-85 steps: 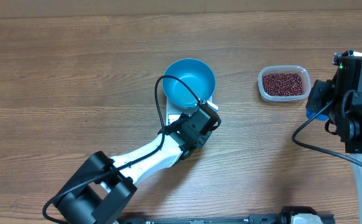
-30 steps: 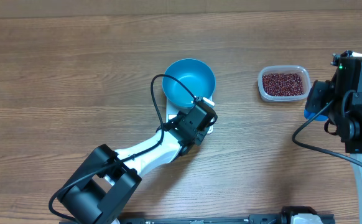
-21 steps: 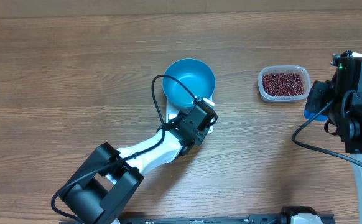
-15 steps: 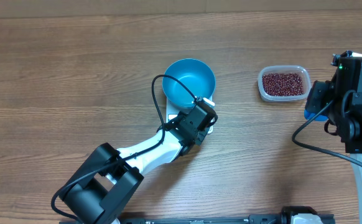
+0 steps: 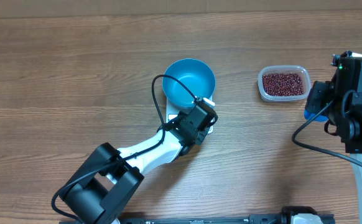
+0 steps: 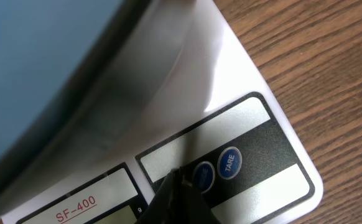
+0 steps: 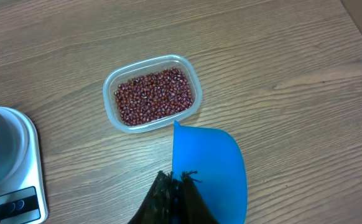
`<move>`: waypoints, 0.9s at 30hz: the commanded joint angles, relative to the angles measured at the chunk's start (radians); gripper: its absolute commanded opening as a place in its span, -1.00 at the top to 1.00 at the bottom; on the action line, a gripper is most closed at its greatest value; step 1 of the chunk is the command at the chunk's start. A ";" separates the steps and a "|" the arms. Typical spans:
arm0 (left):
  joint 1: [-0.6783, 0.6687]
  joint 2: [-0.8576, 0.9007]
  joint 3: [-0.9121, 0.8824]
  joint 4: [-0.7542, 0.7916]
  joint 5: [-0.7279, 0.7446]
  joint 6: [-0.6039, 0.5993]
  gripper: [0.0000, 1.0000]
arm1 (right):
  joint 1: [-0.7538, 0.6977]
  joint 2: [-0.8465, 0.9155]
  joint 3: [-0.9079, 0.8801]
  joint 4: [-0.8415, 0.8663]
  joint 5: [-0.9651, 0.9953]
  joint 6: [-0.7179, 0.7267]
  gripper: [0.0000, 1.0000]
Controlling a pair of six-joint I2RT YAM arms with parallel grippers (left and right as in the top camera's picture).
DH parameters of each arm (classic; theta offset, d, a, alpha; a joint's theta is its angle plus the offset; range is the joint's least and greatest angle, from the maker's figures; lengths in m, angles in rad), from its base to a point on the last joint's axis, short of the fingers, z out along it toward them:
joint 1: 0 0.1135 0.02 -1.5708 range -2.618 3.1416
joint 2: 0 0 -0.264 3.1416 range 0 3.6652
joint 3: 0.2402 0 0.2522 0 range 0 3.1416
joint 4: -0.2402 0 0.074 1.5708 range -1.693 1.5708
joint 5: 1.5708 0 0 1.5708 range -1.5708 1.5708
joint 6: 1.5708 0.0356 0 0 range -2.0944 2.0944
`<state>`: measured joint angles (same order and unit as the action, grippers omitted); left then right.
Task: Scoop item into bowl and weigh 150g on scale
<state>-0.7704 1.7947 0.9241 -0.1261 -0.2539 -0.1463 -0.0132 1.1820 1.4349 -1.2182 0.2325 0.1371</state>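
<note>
L gripper (image 6: 178, 194) of mine: fingers together, tip at scale (image 6: 231, 112) btn panel. Bowl (image 5: 182, 87) on scale. R gripper (image 7: 173, 198) clamped on scoop (image 7: 209, 174); beans (image 7: 156, 96) in tub (image 7: 110, 93) nearby.

Cannot see most of the scale (image 5: 170, 114) from overhead, buried under bowl (image 5: 190, 81) and left gripper (image 5: 204, 121). Up close, only a blurred blue slice of bowl, cut by the left edge, with the display (image 6: 75, 199) cropped at the bottom. Cannot see the scoop (image 7: 209, 168) handle, lost behind the right gripper (image 7: 173, 186).
</note>
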 commanded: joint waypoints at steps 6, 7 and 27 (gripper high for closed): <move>0.005 0.027 -0.008 0.000 -0.004 0.007 0.92 | -0.003 -0.008 0.025 0.000 -0.003 0.000 0.93; 0.005 0.027 -0.008 0.000 -0.004 0.007 0.92 | -0.003 -0.008 0.025 0.000 -0.003 0.000 0.93; 0.004 0.024 0.005 -0.020 -0.012 0.008 0.92 | -0.003 -0.008 0.025 0.001 -0.010 0.000 0.93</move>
<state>-0.7704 1.7947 0.9245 -0.1291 -0.2546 -0.1463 -0.0132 1.1820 1.4349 -1.2198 0.2241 0.1375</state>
